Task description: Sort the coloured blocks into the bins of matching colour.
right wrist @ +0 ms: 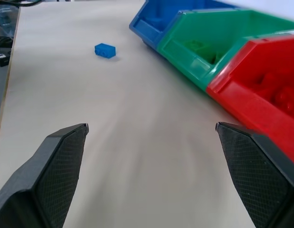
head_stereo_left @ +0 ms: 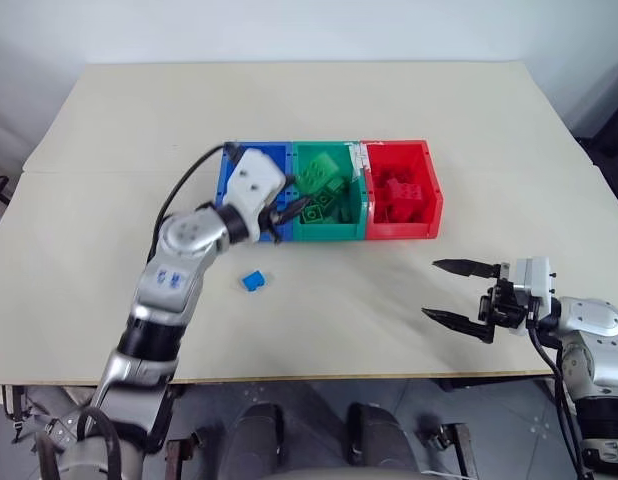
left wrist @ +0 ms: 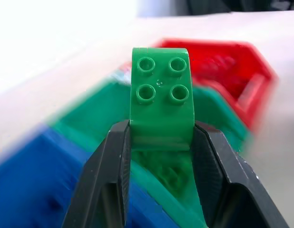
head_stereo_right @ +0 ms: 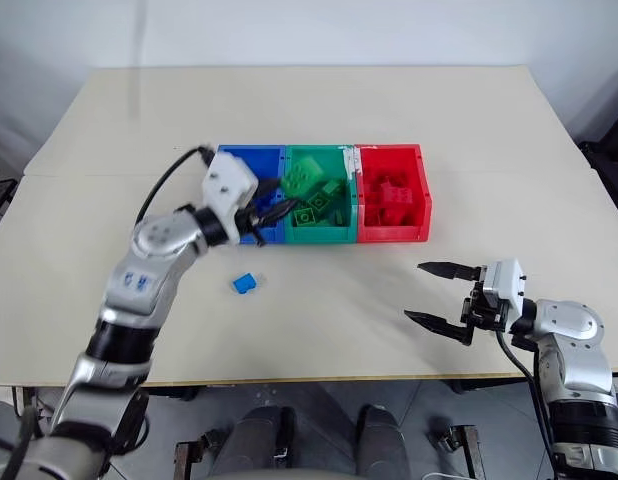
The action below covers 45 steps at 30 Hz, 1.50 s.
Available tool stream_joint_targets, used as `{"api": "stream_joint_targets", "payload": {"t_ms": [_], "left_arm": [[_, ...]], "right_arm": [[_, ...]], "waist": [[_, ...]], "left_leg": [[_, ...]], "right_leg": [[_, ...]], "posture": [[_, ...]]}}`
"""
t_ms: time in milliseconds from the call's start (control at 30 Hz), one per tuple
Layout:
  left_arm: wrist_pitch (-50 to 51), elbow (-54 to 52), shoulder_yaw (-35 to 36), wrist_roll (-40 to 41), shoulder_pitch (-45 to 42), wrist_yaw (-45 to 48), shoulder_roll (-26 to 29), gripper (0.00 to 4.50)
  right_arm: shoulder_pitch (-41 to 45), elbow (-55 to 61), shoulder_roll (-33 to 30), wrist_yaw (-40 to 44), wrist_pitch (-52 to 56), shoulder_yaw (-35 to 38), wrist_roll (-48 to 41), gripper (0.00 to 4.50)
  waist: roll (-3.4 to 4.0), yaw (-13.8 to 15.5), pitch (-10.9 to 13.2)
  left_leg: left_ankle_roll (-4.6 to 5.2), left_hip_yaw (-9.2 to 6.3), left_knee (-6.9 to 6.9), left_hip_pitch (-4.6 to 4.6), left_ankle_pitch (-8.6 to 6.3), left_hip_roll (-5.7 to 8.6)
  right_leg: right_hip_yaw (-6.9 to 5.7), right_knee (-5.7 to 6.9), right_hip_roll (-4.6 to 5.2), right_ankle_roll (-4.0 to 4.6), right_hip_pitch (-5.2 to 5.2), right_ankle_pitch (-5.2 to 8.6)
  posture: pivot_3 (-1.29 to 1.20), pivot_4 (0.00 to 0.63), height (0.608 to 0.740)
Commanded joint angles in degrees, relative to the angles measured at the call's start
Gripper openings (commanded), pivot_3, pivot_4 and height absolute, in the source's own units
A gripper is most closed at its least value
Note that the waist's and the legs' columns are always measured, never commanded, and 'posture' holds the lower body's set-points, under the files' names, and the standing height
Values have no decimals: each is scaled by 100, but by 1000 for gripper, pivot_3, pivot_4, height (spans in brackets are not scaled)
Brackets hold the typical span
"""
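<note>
Our left claw [left wrist: 159, 142] grips a green brick [left wrist: 160, 97] near the green bin [head_stereo_left: 327, 232]; letting go early drops it into the blue bin [head_stereo_right: 229, 160], while our right claw [head_stereo_right: 444, 295] hangs open.

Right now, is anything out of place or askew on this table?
One small blue block lies loose on the table, apart from the blue bin. The left gripper has its fingers shut on a green block above the bins. Nothing looks spilled or damaged.
</note>
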<state>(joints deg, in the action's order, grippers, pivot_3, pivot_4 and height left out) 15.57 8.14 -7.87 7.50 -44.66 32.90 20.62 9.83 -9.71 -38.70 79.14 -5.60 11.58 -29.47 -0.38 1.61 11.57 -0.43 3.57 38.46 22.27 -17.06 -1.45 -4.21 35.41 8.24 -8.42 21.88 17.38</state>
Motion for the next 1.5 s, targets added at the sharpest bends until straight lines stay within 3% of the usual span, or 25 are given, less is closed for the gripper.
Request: {"api": "stream_joint_targets", "payload": {"t_ms": [33,133,400,467,600,800,900,1067,1200,1333,1500], "left_arm": [[-448,850,-132,-186,-402,318,-75,1437],[-548,1201,-163,-275,-554,435,-103,1437],[-601,1117,45,-224,-426,554,-55,4018],[-670,913,94,-185,-295,656,9,4480],[-827,176,310,132,260,1177,347,4480],[-1245,-852,969,838,1783,2203,1330,4480],[-1195,-1586,1919,1577,2937,2441,1691,4480],[-782,-2252,2914,2009,4560,2491,2089,4480],[-1283,-1936,3713,1838,5638,2638,2161,4480],[-1767,-1272,4288,1747,6163,2709,2185,4480],[-1866,-1346,4272,1791,6329,2638,2106,4480]], "right_arm": [[2,171,-52,-17,82,154,-188,4500],[-28,334,18,-204,143,306,-334,4500],[-390,1135,229,-985,407,824,-808,4500],[-381,1180,263,-1047,343,853,-789,4500],[-281,1276,305,-1069,348,785,-781,4500],[-7,1231,350,-903,385,555,-750,4500],[147,1076,357,-663,273,376,-657,4500],[311,869,352,-328,190,191,-601,4500],[491,515,276,99,-49,-37,-392,4500],[632,126,203,417,-182,-78,-308,4500],[843,-216,141,611,-235,-103,-283,4500]], "waist": [[0,-21,0],[0,-55,0],[-1,2,0],[-1,-11,0],[0,-48,0],[0,-167,0],[0,-187,0],[0,-161,-1],[-2,-183,-2],[-2,-168,-2],[-2,-175,-2]], "left_leg": [[1,3,-8,1,-1,0],[0,16,-30,1,-2,-1],[0,14,-7,48,-1,-2],[2,14,1,52,-2,-2],[2,14,7,53,-2,-4],[0,15,-2,49,-1,-14],[1,16,2,50,-3,-18],[2,11,1,49,-7,-21],[6,17,0,44,-12,-23],[3,17,-7,35,-15,-24],[17,28,-21,15,-27,-29]], "right_leg": [[0,3,0,-3,-1,-2],[0,-4,-1,-4,10,-2],[-3,7,-1,-7,49,-3],[-2,7,-1,-10,49,-5],[-1,15,-1,-11,51,-6],[2,19,-7,-5,57,-5],[3,16,-7,-4,57,-6],[5,15,-3,-1,55,-6],[7,12,0,2,54,-6],[2,10,0,16,57,1],[2,12,5,24,54,2]], "posture": [[0,150,740],[0,150,740],[0,150,740],[0,150,740],[0,150,740],[0,150,740],[0,150,740],[0,150,740],[0,150,740],[0,150,740],[0,150,740]]}}
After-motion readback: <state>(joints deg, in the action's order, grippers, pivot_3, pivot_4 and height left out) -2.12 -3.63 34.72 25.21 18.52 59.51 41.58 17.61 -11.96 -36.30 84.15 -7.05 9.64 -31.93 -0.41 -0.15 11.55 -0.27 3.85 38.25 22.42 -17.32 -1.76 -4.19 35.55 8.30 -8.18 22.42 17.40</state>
